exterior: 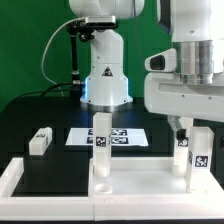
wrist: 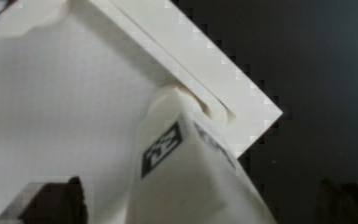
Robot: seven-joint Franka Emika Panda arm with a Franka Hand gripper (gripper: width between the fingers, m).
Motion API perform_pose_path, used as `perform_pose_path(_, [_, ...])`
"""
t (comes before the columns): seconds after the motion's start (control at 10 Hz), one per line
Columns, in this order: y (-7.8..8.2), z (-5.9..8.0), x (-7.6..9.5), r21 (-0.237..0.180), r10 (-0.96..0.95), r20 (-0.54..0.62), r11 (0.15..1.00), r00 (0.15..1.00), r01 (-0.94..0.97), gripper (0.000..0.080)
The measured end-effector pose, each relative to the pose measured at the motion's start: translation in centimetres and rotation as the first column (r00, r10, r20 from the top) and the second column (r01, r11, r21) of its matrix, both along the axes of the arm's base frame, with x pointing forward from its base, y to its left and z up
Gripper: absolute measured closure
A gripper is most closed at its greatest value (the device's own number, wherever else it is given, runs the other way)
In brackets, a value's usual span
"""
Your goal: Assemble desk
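Observation:
The desk's white top panel [exterior: 140, 182] lies flat at the front of the exterior view. One white leg [exterior: 101, 140] stands upright on it. A second leg [exterior: 183, 152] stands at the panel's corner on the exterior view's right, directly under my gripper [exterior: 183, 127]. In the wrist view this leg [wrist: 197, 160] rises from the panel's corner [wrist: 87, 110] and passes between my dark fingers [wrist: 51, 203]. A gap shows on each side of it, so the jaws are open around the leg. A loose leg [exterior: 40, 141] lies on the black mat.
The marker board [exterior: 118, 136] lies on the mat behind the panel. The white rail [exterior: 25, 178] borders the front on the exterior view's left. Another white upright piece [exterior: 201, 150] stands just beyond the gripped-side leg. The robot base [exterior: 105, 75] is at the back.

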State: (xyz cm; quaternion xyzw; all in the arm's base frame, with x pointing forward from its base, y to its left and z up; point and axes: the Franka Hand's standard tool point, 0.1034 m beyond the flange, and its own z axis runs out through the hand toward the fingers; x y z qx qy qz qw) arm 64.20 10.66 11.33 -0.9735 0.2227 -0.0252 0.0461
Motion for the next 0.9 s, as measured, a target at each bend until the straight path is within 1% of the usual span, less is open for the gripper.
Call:
perform_pose_path(0.1, [-0.03,-0.16,0.06,-0.005,0.115,0.005,0.993,0.993,-0.115,0.0150])
perform_pose_path(0.2, [0.50,-0.23,-0.05,-0.001,0.100,0.003,0.995,0.995,-0.100,0.0150])
perform_pose_path(0.3, [0.32,-0.22,-0.01,0.001,0.054,0.000,0.999,0.999,-0.054,0.0266])
perform_pose_path(0.4, [0.23,-0.23,0.00,0.000,0.061,0.001,0.998,0.998,-0.061,0.0421])
perform_pose_path(0.5, [0.23,-0.26,-0.02,0.004,0.025,-0.003,1.000,1.000,-0.025,0.0421])
perform_pose_path(0.6, [0.15,-0.27,-0.03,0.010,-0.079,-0.012,0.997,0.997,0.079,0.0512])
perform_pose_path(0.8, [0.11,-0.29,-0.04,0.016,-0.195,-0.023,0.981,0.981,0.195,0.0512])
perform_pose_path(0.9, [0.07,-0.30,-0.04,0.019,-0.284,-0.032,0.959,0.958,0.284,0.0512])
